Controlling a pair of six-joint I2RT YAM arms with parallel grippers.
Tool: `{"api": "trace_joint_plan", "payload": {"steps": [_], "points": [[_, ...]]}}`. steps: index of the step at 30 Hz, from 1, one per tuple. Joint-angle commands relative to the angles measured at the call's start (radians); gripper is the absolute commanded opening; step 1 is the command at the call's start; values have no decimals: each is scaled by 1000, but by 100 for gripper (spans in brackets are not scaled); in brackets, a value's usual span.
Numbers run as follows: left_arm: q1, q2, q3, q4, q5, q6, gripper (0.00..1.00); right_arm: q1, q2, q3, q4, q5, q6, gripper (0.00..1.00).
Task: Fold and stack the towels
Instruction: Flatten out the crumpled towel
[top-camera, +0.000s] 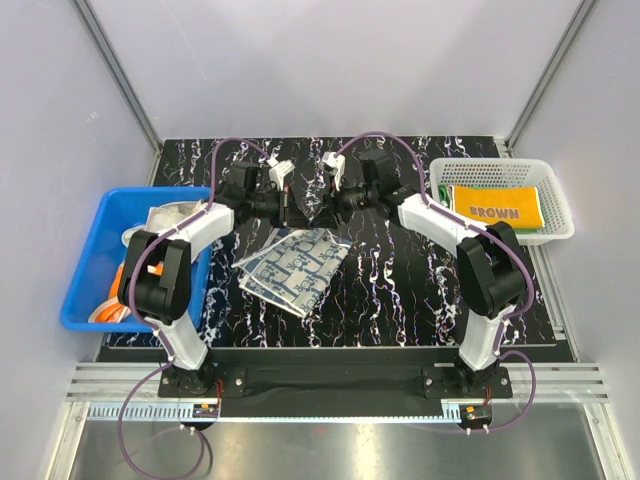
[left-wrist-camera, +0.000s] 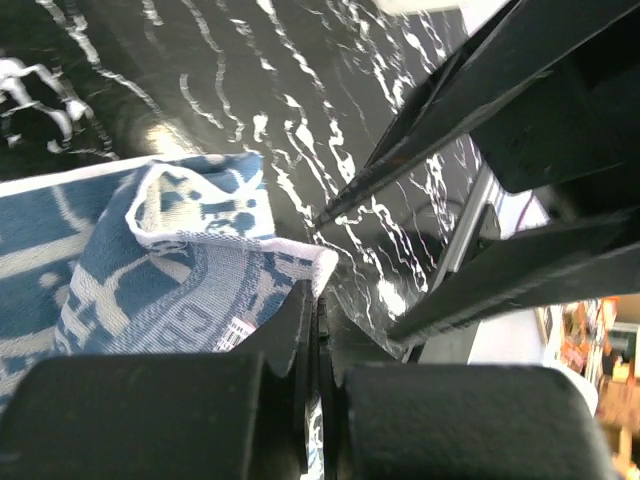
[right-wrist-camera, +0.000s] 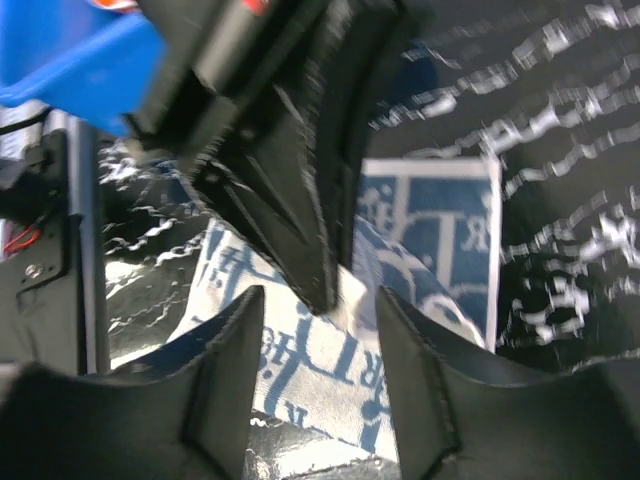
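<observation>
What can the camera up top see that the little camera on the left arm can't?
Only the top view shows the blue bin on the left and the white basket on the right, with the orange-yellow towel inside it. Only the left wrist view shows, up close, the left gripper pinched shut on the edge of the navy-patterned towel. Both views show that towel and the black marbled table.

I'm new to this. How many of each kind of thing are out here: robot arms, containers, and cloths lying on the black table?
Robot arms: 2 (left arm, right arm)
Containers: 2 (blue bin, white basket)
Cloths on the table: 1 (blue-and-white towel)
Total: 5
</observation>
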Motion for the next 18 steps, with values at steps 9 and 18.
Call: {"api": "trace_joint_plan", "payload": {"steps": [9,18], "points": [[-9,-67,65,-68,129,160,0,-15,23,71,-9,-234,-78,38],[-27,-45,94,-111,132,189,0,-58,25,62,5,-190,-62,41]]}}
